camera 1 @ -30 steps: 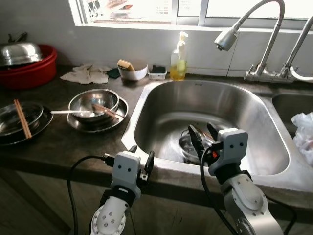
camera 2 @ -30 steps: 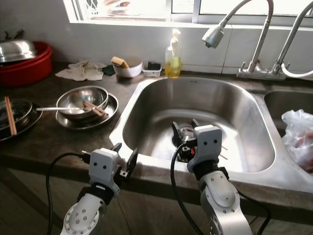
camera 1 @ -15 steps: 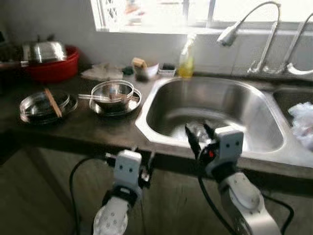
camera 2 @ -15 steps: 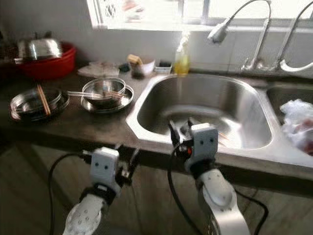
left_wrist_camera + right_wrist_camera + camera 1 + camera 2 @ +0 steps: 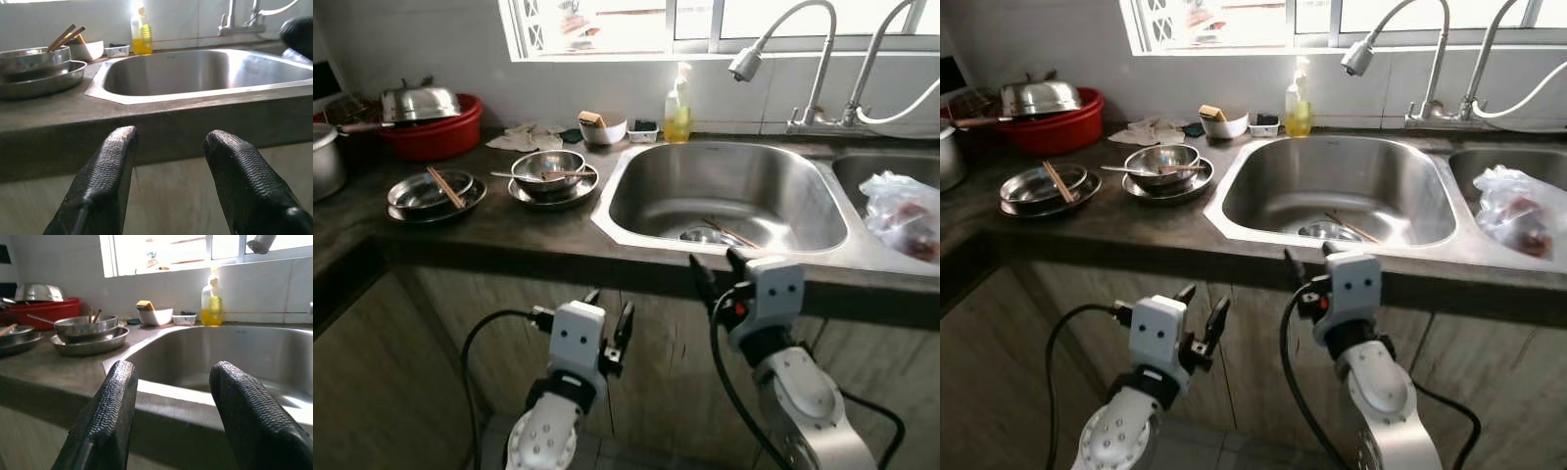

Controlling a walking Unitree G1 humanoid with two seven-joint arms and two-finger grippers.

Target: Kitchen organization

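A steel sink (image 5: 773,166) is set in the dark counter (image 5: 509,230); a small steel dish (image 5: 705,236) with chopsticks lies in its bottom. Left of the sink stands a steel bowl (image 5: 546,168) on a plate, holding a spoon and chopsticks. Further left are stacked steel plates (image 5: 426,194) with chopsticks across them. My left gripper (image 5: 610,313) hangs open and empty before the cabinet front, below the counter edge (image 5: 161,117). My right gripper (image 5: 717,269) is open and empty, level with the counter edge in front of the sink (image 5: 274,357).
A red basin (image 5: 431,137) with a steel lid stands at the back left, and a pot (image 5: 323,162) at the far left. By the window are a soap bottle (image 5: 677,108), a white bowl with a sponge (image 5: 602,127), a cloth (image 5: 521,139). A plastic bag (image 5: 901,201) lies in the right sink.
The camera has backed away from the counter and the picture is sharp again. Both grippers have come back with it; the right one, earlier over the sink, is now before the counter edge.
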